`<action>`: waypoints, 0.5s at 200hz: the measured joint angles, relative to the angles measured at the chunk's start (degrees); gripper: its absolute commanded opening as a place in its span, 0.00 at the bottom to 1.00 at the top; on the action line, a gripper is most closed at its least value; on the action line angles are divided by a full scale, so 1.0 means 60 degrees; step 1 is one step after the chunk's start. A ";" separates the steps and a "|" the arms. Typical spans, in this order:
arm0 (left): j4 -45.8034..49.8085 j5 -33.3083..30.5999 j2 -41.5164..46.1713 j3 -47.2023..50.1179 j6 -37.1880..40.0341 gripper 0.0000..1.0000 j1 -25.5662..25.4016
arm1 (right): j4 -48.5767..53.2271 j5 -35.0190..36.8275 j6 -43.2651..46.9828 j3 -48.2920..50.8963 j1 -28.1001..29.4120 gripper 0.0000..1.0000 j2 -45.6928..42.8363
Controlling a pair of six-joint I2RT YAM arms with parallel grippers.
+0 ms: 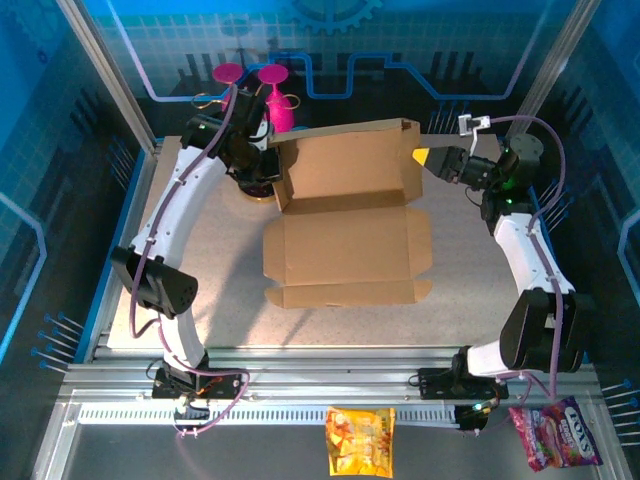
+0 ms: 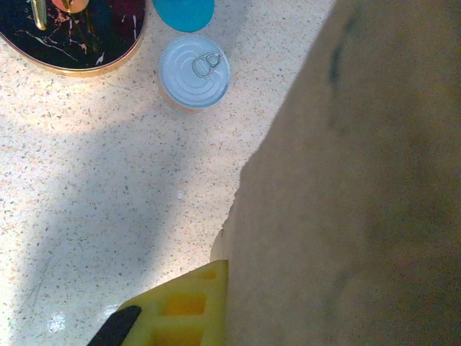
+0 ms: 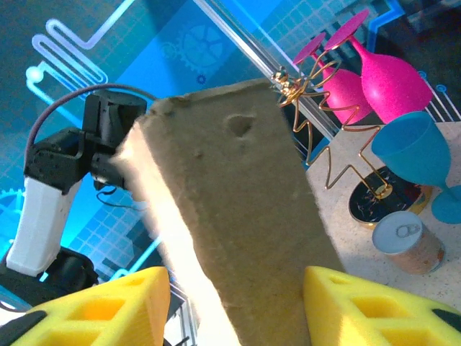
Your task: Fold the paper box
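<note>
Top external view: plain brown cardboard paper box (image 1: 345, 245), half-formed, at the centre of the speckled grey tabletop (image 1: 230, 310). Its base panel and front flaps lie flat; its rear panel stands raised.

- Left gripper (image 1: 268, 160): at the raised panel's left rear corner. In the left wrist view one yellow finger (image 2: 184, 306) lies against the cardboard edge (image 2: 360, 202). The other finger is hidden, but the jaws are nearly shut.
- Right gripper (image 1: 425, 157): at the panel's right end. In the right wrist view its jaws (image 3: 236, 277) are about half open, with a cardboard flap (image 3: 238, 187) standing between the two yellow fingers. The fingers do not press on the flap.
- Silver pull-tab tin can (image 2: 194, 71): upright on the tabletop, just beside a round black gold-rimmed tray (image 2: 72, 36).
- Two pink stemmed glasses (image 3: 389, 79), inverted, on a gold wire stand (image 3: 338, 137).
- Blue plastic goblet (image 3: 410, 148), near the can.
- Yellow snack packet (image 1: 360, 440) and purple snack packet (image 1: 555, 435): on the dark grey surface in front of the metal frame at the near edge.
</note>
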State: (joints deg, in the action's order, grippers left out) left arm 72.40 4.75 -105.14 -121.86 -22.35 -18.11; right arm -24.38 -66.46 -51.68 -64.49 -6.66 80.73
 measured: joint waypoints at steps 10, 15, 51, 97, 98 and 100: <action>0.0047 -0.0004 0.0000 -0.0040 0.0004 0.00 0.0007 | 0.0280 -0.0004 0.0193 -0.0044 0.0069 0.53 -0.0047; 0.0069 -0.0007 0.0000 -0.0044 0.0000 0.00 0.0011 | 0.0514 0.0011 0.0375 -0.0080 0.0109 0.53 -0.0080; 0.0149 -0.0062 0.0000 -0.0080 0.0004 0.00 0.0011 | 0.3257 0.0674 0.2364 -0.0805 0.0510 0.56 -0.0280; 0.0146 -0.0073 0.0000 -0.0080 0.0004 0.00 0.0036 | 0.6441 0.2805 0.4936 -0.1843 0.1173 0.56 -0.0586; 0.0146 -0.0073 0.0000 -0.0080 0.0000 0.00 0.0036 | 0.6510 0.2878 0.4998 -0.1865 0.1188 0.56 -0.0590; 0.0146 -0.0073 0.0000 -0.0080 0.0004 0.00 0.0036 | 0.6575 0.2962 0.5064 -0.1887 0.1202 0.56 -0.0594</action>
State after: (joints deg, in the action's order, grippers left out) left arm 73.28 4.32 -105.14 -122.34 -22.33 -17.89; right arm 15.07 -48.69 -21.30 -75.81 0.56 77.17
